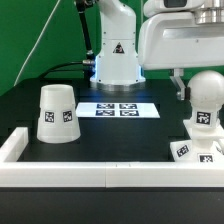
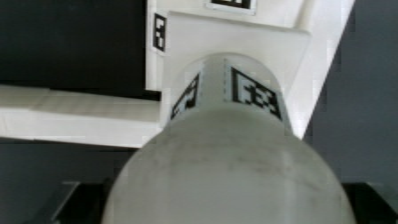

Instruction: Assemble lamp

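Observation:
The white ball-headed bulb (image 1: 206,100) stands upright over the flat blocky base (image 1: 192,151) at the exterior view's front right; I cannot tell whether it is seated in it. My gripper (image 1: 203,90) comes down from above, its jaws set wide and shut on the bulb's round head, with one dark finger (image 1: 180,89) against its left side. In the wrist view the bulb (image 2: 222,140) fills the space between the fingers (image 2: 64,203), its tagged neck pointing down to the base (image 2: 294,30). The cone-shaped shade (image 1: 57,112) stands alone at the left.
The marker board (image 1: 119,109) lies flat mid-table in front of the arm's pedestal (image 1: 116,55). A white rail border (image 1: 90,172) runs along the front and up the left side, close to the base.

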